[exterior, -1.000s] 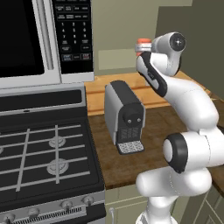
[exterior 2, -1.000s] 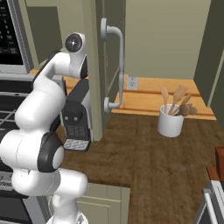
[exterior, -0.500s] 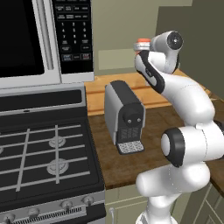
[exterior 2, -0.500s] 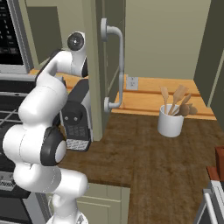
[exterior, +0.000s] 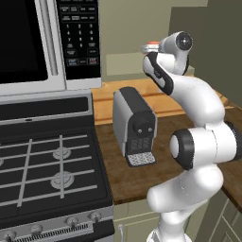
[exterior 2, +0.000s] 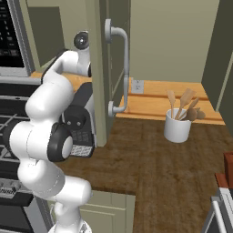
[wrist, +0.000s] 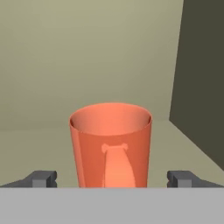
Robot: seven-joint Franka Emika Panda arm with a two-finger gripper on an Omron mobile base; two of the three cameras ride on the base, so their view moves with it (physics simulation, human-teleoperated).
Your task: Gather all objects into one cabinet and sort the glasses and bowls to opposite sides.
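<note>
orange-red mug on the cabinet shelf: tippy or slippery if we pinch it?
Orange-red mug looks rigid and smooth, so possibly slippery. It tapers toward the base, so a high push might tip it. Its handle faces the open gripper, so a pinch across the body seems workable.

On the counter (exterior: 142, 179) the coffee machine (exterior: 134, 125) stands just right of the stove (exterior: 47, 165), with the microwave (exterior: 47, 42) above the stove at 10 o'clock from the machine. The orange-red mug (wrist: 111, 144) stands upright on the cabinet shelf (wrist: 39, 144), handle toward the camera, between the gripper's (wrist: 111, 179) spread tips. The cabinet door (exterior 2: 102, 68) stands open; at 4 o'clock from its handle (exterior 2: 120, 68) a utensil crock (exterior 2: 177, 125) sits near the back wall.
</note>
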